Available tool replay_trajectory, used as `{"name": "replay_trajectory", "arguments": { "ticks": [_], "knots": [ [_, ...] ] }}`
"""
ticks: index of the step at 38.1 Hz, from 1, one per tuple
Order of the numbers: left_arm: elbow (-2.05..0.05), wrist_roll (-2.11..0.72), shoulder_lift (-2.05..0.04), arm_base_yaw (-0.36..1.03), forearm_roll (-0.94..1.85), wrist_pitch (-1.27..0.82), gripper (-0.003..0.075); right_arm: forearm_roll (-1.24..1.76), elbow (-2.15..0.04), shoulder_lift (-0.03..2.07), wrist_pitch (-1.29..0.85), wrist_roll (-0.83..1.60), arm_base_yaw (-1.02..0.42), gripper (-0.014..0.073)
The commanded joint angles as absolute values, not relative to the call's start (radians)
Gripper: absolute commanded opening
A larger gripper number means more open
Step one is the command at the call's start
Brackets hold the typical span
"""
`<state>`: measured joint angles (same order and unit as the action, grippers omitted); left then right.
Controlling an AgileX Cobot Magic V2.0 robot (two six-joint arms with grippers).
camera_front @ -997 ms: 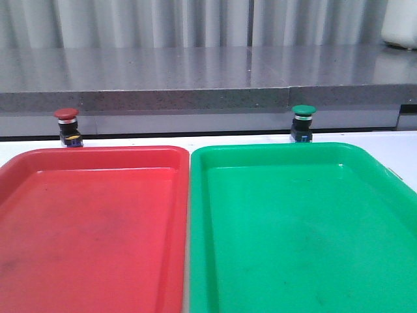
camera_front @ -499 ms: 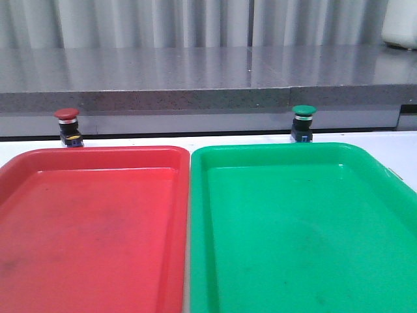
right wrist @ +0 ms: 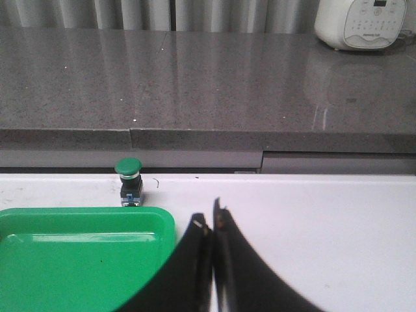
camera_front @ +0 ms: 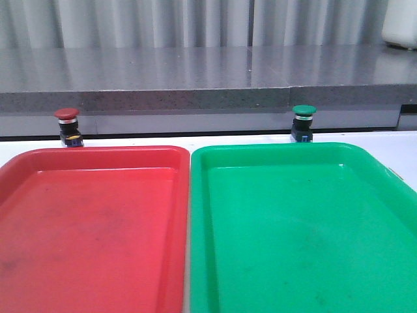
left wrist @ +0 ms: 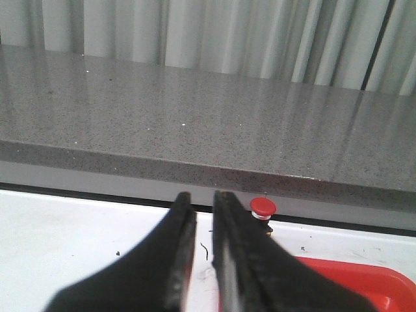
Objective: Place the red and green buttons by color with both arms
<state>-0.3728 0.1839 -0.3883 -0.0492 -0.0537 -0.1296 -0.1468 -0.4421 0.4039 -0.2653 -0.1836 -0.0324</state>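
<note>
The red button [camera_front: 66, 126] stands upright on the white table behind the red tray's far left corner. The green button [camera_front: 303, 122] stands upright behind the green tray's far edge. Neither arm shows in the front view. In the left wrist view my left gripper [left wrist: 201, 195] hovers over the white table, the red button [left wrist: 262, 208] a little ahead and to its side; its jaws leave only a thin slit, nothing between them. In the right wrist view my right gripper [right wrist: 208, 218] is shut and empty beside the green tray's corner, the green button [right wrist: 129, 179] ahead and apart.
The red tray [camera_front: 98, 151] and the green tray [camera_front: 280, 147] lie side by side, filling the near table. A grey stone ledge [camera_front: 208, 98] runs behind the buttons. A white appliance [right wrist: 364, 26] stands on the ledge at the far right.
</note>
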Motion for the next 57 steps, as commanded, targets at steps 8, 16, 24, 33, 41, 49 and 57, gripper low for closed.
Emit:
{"name": "replay_trajectory", "arguments": {
  "ticks": [8, 16, 24, 33, 41, 49, 57],
  "knots": [
    [-0.411, 0.190, -0.401, -0.051, -0.056, -0.058, 0.0691, -0.146, -0.480, 0.417, -0.169, -0.181, -0.026, 0.0544],
    [-0.411, 0.190, -0.401, -0.051, -0.056, -0.058, 0.0629, -0.146, -0.480, 0.417, -0.179, -0.181, -0.026, 0.0644],
    [-0.411, 0.190, -0.401, -0.051, -0.056, -0.058, 0.0580, -0.146, -0.480, 0.417, -0.179, -0.181, -0.026, 0.0644],
    [-0.411, 0.190, -0.406, -0.051, -0.026, -0.017, 0.0563, -0.146, -0.480, 0.417, -0.179, -0.181, -0.026, 0.0644],
    [-0.501, 0.190, -0.586, -0.007, -0.019, 0.018, 0.0564, -0.146, -0.480, 0.417, -0.178, -0.181, -0.026, 0.0644],
    [-0.657, 0.190, -0.848, 0.115, -0.068, 0.000, 0.0563, -0.146, -0.480, 0.417, -0.178, -0.181, -0.026, 0.0644],
    [-0.911, 0.190, -1.141, 0.204, -0.072, -0.215, 0.0564, -0.146, -0.480, 0.417, -0.178, -0.181, -0.026, 0.0644]
  ]
}}
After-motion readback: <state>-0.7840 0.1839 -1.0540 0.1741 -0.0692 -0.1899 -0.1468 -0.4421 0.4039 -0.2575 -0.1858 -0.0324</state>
